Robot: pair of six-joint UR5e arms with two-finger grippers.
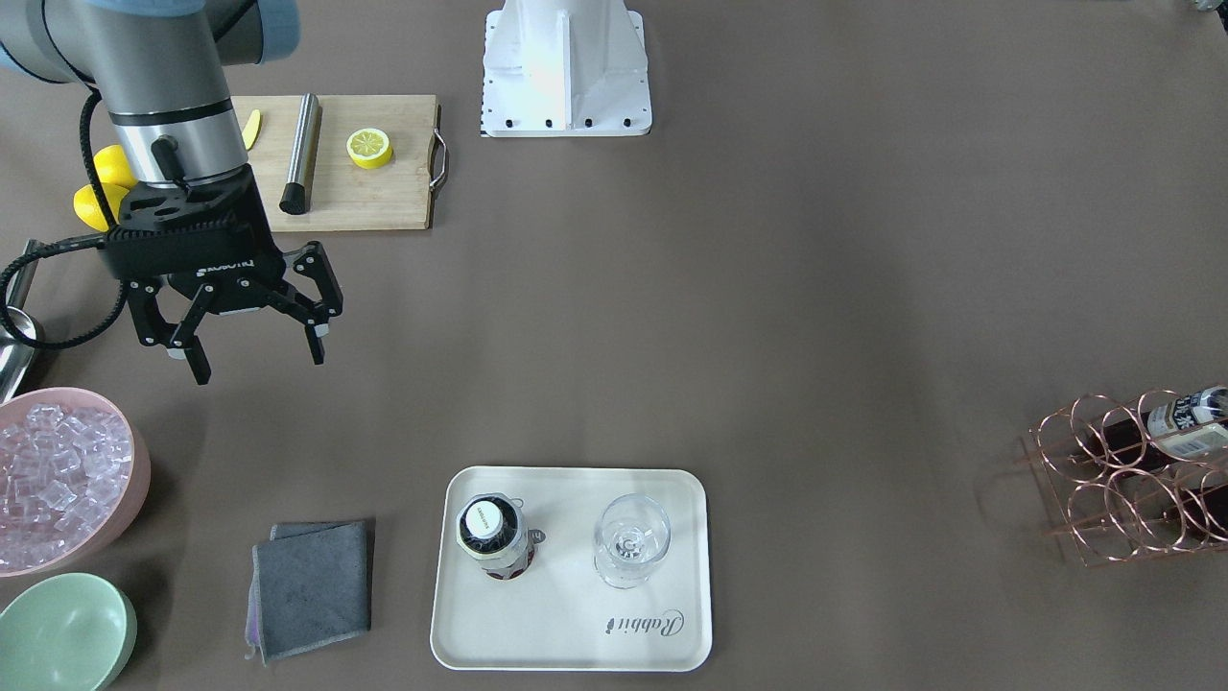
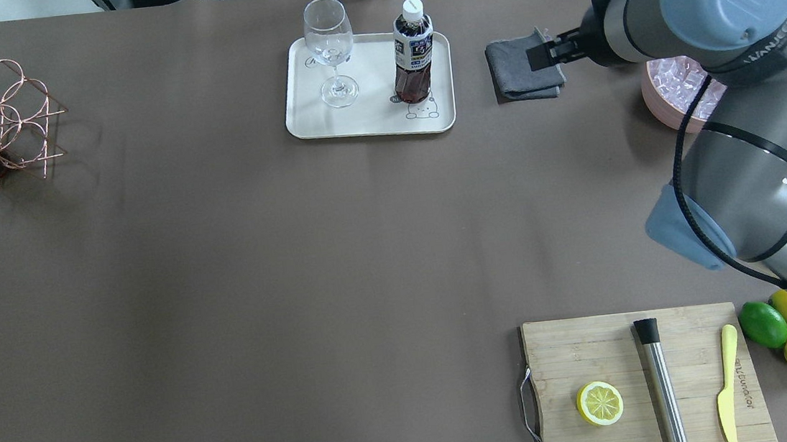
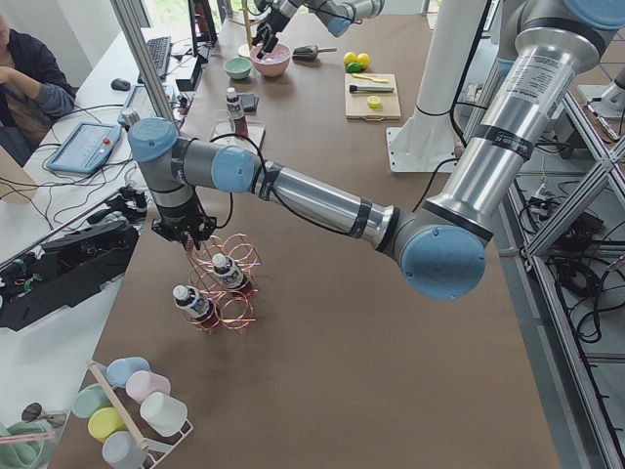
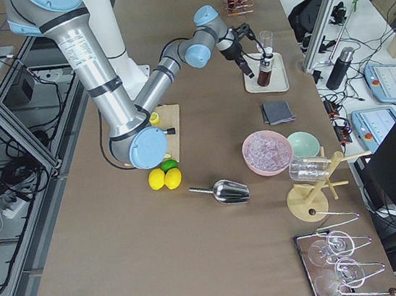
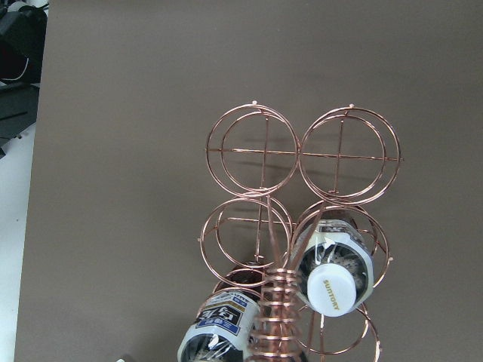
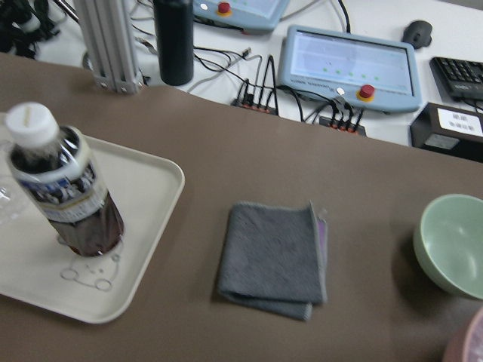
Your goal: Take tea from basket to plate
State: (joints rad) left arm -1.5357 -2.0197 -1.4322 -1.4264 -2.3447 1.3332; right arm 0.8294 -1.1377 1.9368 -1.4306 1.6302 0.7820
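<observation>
One tea bottle (image 1: pixel 489 537) stands upright on the cream plate (image 1: pixel 576 633), next to a wine glass (image 1: pixel 630 552); it also shows in the right wrist view (image 6: pixel 64 188). My right gripper (image 1: pixel 259 363) is open and empty, above the table well away from the plate. The copper wire basket (image 5: pixel 302 188) holds two more tea bottles (image 5: pixel 330 275) lying in its rings. In the exterior left view my left gripper (image 3: pixel 190 234) hangs just above the basket (image 3: pixel 225 288); I cannot tell whether it is open or shut.
A grey cloth (image 1: pixel 312 585) lies beside the plate. A pink bowl of ice (image 1: pixel 62 475) and a pale green bowl (image 1: pixel 62 633) stand near the right arm. A cutting board (image 1: pixel 355 182) carries a lemon half, a metal rod and a knife.
</observation>
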